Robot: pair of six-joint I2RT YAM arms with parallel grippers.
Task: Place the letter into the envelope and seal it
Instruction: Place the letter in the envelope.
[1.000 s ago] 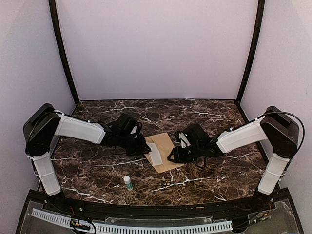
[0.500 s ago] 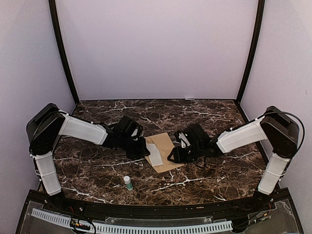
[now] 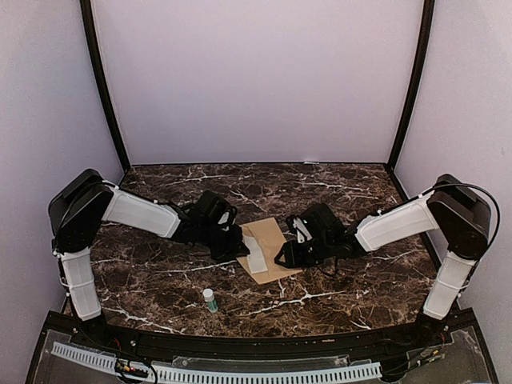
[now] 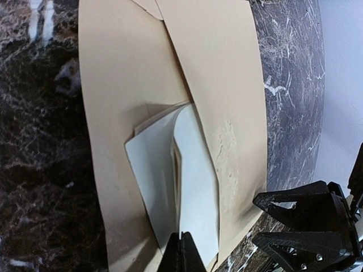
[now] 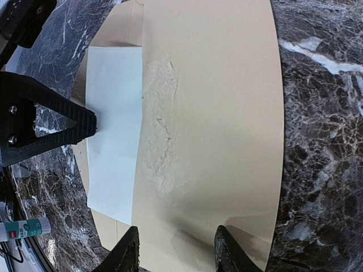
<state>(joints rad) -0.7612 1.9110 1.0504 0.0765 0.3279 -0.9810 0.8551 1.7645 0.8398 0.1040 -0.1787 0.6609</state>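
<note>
**Top external: two arms meet at envelope**

Top external: envelope (image 3: 274,238) lies flat mid-table (image 3: 352,200), btwn left gripper (image 3: 238,250) & right gripper (image 3: 282,258). White letter (image 3: 256,258) sits on its left part. Small tube (image 3: 210,300) stands nearer the bases.

Left wrist: claw pinched tight on letter's near edge; sheet bows up, far end tucked under tan paper.

Right wrist: fingers (image 5: 127,252) stand part-open over envelope's near edge, nothing clamped btwn them. Can't tell if they press on it.

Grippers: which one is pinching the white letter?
The left gripper: its jaws are shut on the letter's edge. The right gripper stands open over the tan envelope, touching no white paper.
</note>
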